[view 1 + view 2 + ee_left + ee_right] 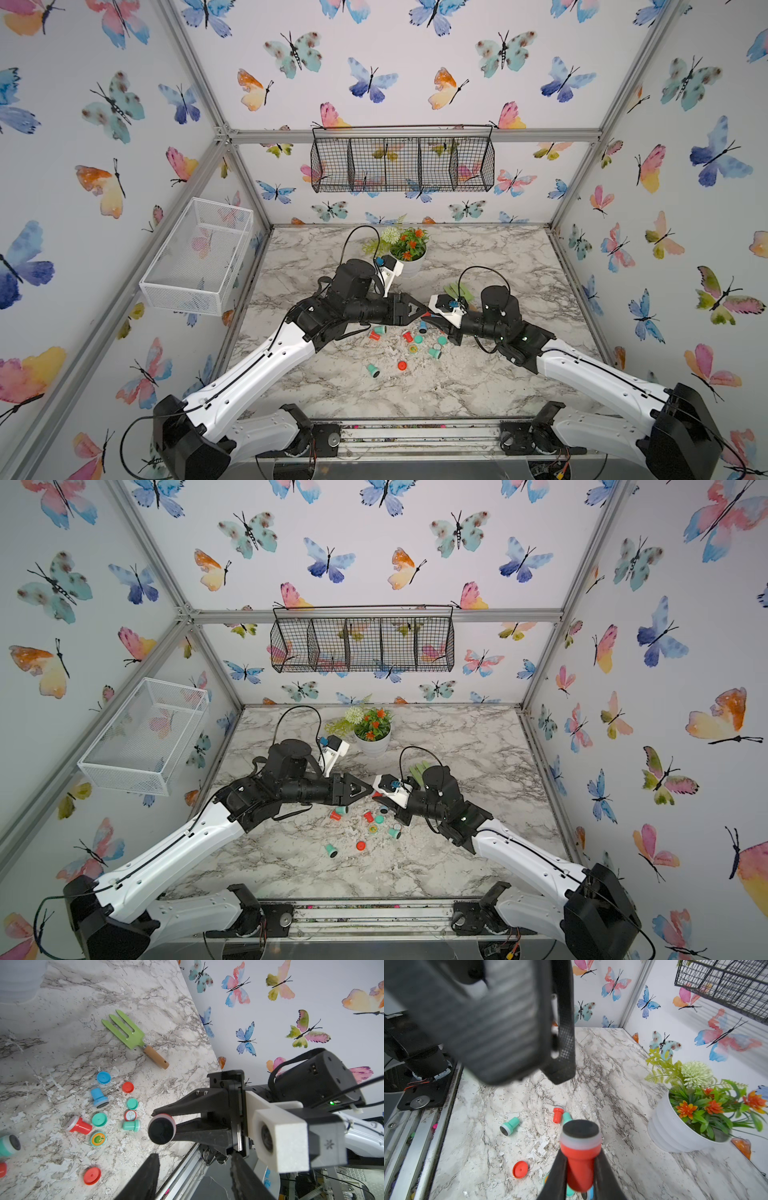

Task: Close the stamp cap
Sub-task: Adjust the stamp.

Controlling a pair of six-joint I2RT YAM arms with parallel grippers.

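Clearly unfinished: the right end effector (pixel 580 1159) grips a red stamp (pixel 580 1140) above the surface (pixel 612 1064), its black pad bare. The left end effector (pixel 194 1159) hangs open and empty nearby, and a red cap (pixel 520 1169) lies loose below, not yet fetched. The black basket (pixel 402 129) and white basket (pixel 183 291) look empty; the pot (pixel 411 268) holds flowers.
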